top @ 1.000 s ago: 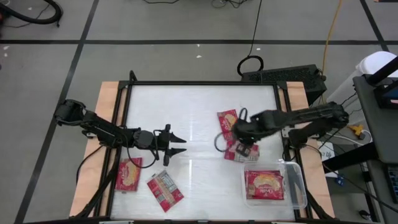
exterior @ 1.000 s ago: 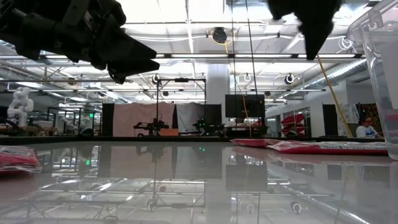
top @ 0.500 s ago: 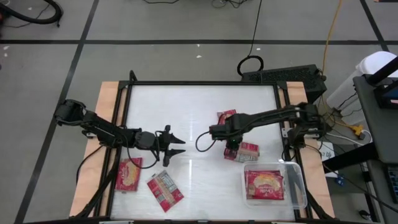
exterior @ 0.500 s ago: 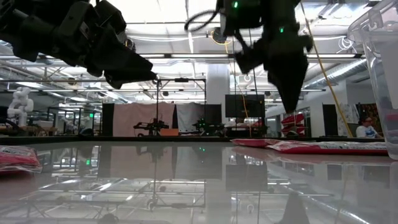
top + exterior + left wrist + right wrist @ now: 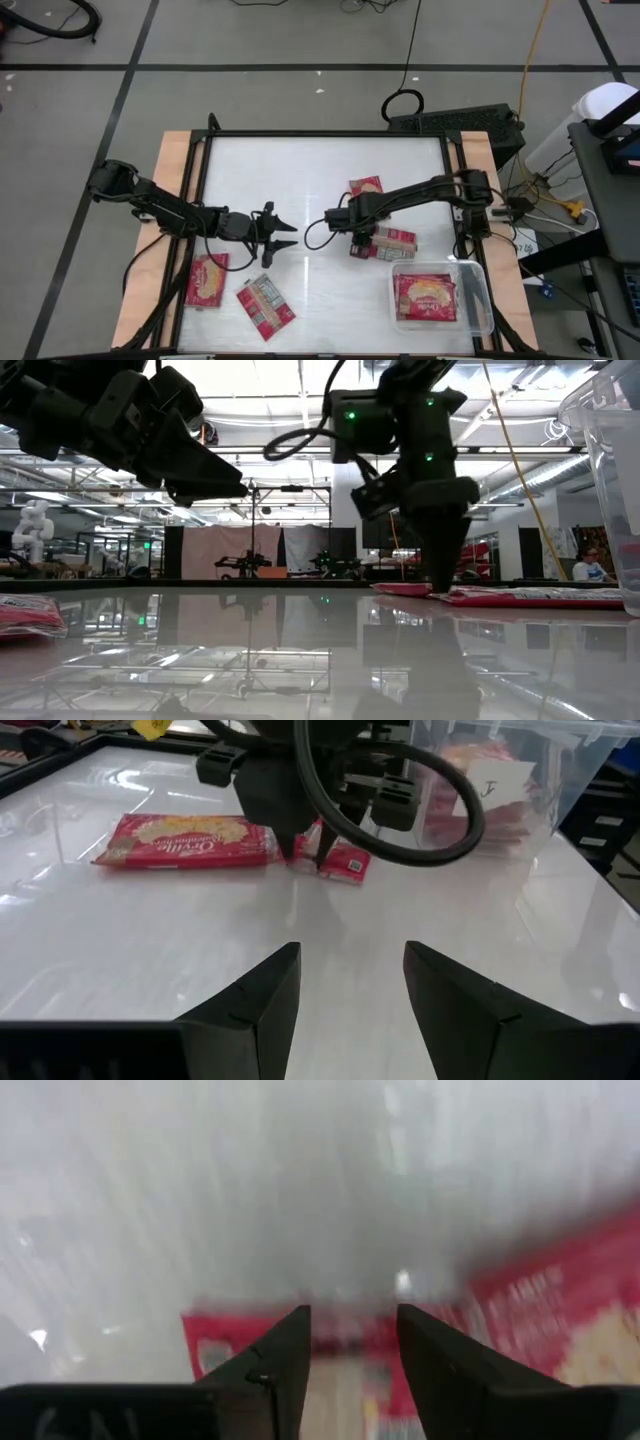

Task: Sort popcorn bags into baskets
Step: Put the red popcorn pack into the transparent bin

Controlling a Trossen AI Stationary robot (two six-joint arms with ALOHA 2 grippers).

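My right gripper [image 5: 362,240] points down, open, at the left end of a red popcorn bag [image 5: 392,240] lying flat right of the table's middle. In the left wrist view its fingertips [image 5: 298,850] stand at that bag's end [image 5: 345,865]. A second bag [image 5: 366,187] lies just beyond it. Two more bags [image 5: 207,280] [image 5: 265,302] lie at the near left. The clear basket [image 5: 478,295] stands at the near right with several bags [image 5: 425,297] inside. My left gripper [image 5: 290,236] hovers open, left of the middle. My right gripper comes from above, fingers pointing down, with the bag's left end [image 5: 240,1330] under the gap between them. The bag lies flat on the table. Whether the fingertips touch the bag or the table beside it, I cannot tell.
The white tabletop [image 5: 300,170] has a black frame and wooden side strips. The far left and the middle near strip are free of objects. The right arm's cable loops [image 5: 440,810] beside its gripper. The room beyond the table shows in the low view.
My right gripper has come down from well above the table and moved a little toward the table's left, ending at the left end of the bag near the middle. The bags lie where they were.
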